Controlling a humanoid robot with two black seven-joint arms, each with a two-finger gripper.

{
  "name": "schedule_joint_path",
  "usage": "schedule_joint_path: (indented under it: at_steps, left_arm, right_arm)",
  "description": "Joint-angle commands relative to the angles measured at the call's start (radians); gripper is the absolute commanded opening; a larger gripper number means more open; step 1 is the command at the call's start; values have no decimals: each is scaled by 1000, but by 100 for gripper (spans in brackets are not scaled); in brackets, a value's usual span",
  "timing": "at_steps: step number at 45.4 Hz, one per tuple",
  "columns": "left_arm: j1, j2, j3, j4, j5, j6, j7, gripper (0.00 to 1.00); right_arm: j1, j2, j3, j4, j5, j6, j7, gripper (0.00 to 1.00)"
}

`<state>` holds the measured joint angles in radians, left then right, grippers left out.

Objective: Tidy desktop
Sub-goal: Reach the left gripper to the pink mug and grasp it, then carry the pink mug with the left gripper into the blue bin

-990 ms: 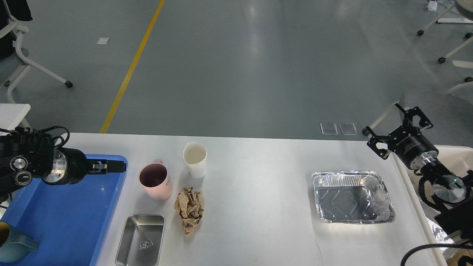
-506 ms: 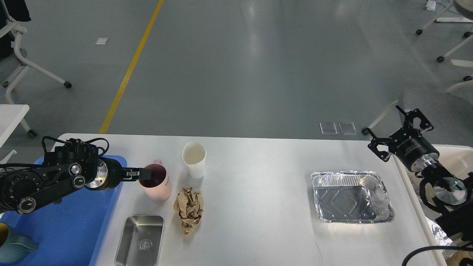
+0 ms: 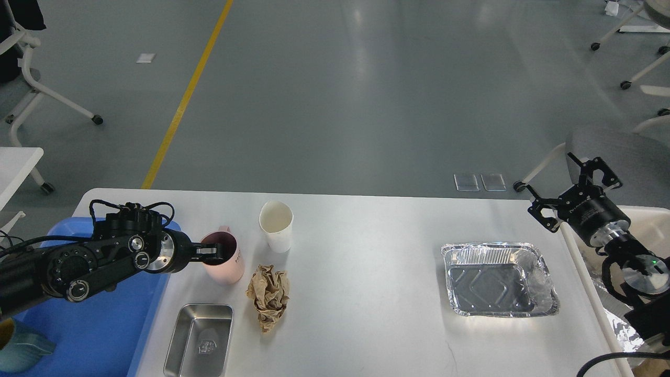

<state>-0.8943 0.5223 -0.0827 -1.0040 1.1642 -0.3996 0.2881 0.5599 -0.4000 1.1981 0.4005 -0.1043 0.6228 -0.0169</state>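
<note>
The white-grey desktop (image 3: pixel 366 324) carries a pink mug (image 3: pixel 228 266), a white paper cup (image 3: pixel 276 226), a crumpled brown paper ball (image 3: pixel 268 296), a small steel tray (image 3: pixel 200 340) and a foil tray (image 3: pixel 497 280). My left gripper (image 3: pixel 213 252) reaches from the left to the pink mug's rim, with its tip over the mug's mouth. I cannot tell whether it grips the rim. My right gripper (image 3: pixel 568 184) is open and empty above the table's far right corner, apart from the foil tray.
A blue tray (image 3: pixel 89 324) lies at the left edge under my left arm, with a teal mug (image 3: pixel 21 345) in its near corner. A cream bin (image 3: pixel 651 222) stands off the right edge. Chairs stand on the floor beyond.
My left gripper has moved right from over the blue tray to the pink mug's rim. My right gripper has shifted slightly right. The table items have not moved.
</note>
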Motion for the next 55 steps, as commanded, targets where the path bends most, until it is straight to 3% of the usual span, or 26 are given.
schedule_joint_path:
  at_steps: [1, 11, 28, 41, 55]
  left_arm:
    - [-2, -7, -2, 2, 0, -1, 16, 46]
    - [-2, -4, -2, 5, -1, -4, 55, 33]
    - [-2, 5, -8, 4, -6, -59, 57, 1]
    - [-3, 16, -11, -1, -4, -82, 52, 0]
    - [-22, 149, -104, -68, -17, -232, 46, 0]
  right_arm:
    - [0, -6, 2, 0, 0, 0, 0, 100]
    - [-3, -13, 0, 0, 0, 0, 0, 100]
    - [-9, -25, 0, 0, 0, 0, 0, 100]
    - [-11, -26, 0, 0, 0, 0, 0, 100]
    - [-14, -23, 0, 14, 0, 0, 0, 100]
